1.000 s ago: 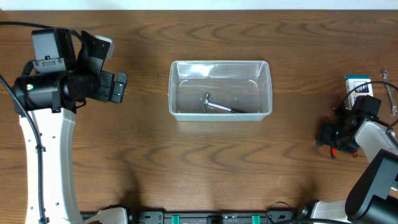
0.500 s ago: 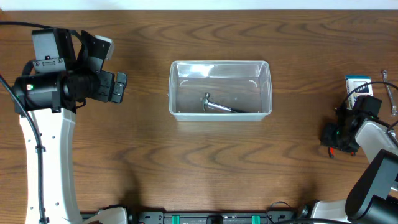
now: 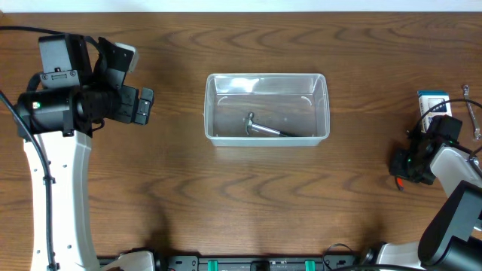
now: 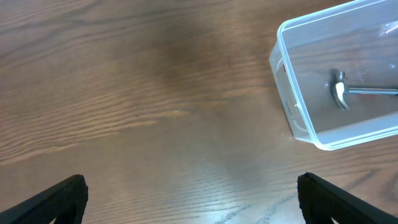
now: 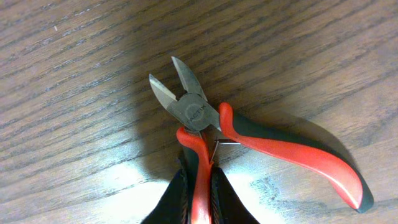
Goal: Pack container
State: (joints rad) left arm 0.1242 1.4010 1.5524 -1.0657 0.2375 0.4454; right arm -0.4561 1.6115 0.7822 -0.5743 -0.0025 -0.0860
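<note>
The clear container [image 3: 265,75] sits mid-surface, holding a small hammer [image 3: 265,129]. Far to its right, the right fingers [image 5: 171,205] pinch one handle of the cutters [image 5: 194,113], likely for packing. The left fingers [image 4: 59,198] stand wide, idle.

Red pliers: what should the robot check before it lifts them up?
1. Right pincer shut on red-and-black metal pliers: ok, on one handle.
2. Both handles caught: not ok, the other sticks out free.
3. Grip firm enough to lift: cannot tell.
4. Room in clear plastic tub: ok, only a small metal hammer inside.
5. Left pincer out of the way: ok, open, left of tub.
</note>
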